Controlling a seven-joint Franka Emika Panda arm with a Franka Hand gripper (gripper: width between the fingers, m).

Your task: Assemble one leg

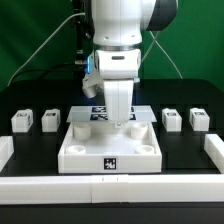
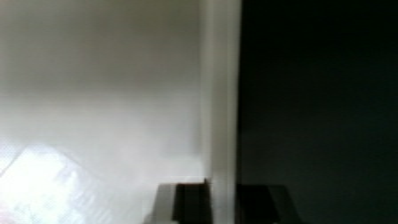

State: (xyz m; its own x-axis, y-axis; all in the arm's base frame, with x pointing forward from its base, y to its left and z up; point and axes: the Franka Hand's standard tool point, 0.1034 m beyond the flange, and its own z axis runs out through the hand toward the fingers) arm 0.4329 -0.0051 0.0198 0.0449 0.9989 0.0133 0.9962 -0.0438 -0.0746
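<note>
The four legs were found loose on the counter (image 1: 30, 145), none of them held. An inner leg (image 1: 50, 119) and an outer leg (image 1: 22, 121) stood well apart from the end effector (image 1: 122, 120), off to its side toward the exterior view's left. A second inner leg (image 1: 171, 118) and a second outer leg (image 1: 199, 119) stood off to its other side. The end effector itself was lowered over the far part of the tabletop (image 1: 80, 150), with the marker board (image 1: 97, 113) just behind it. The jaws were nearly closed, though they were hidden by the wrist in the exterior view. In the wrist view only a pale surface (image 2: 107, 100), judged to be the tabletop, was shown beside the dark counter, with a blurred dark shape at the frame's edge.

Several risks were judged from here. If the end effector were swung sideways toward a leg before being raised, the tabletop could be dragged or shoved out of place, and its corner holes would shift with it. Each inner leg sat near its outer neighbour, so a wide or off-centre approach could knock the wrong one over. A small block gripped off-centre could also tilt in the jaws and jam at the hole.
</note>
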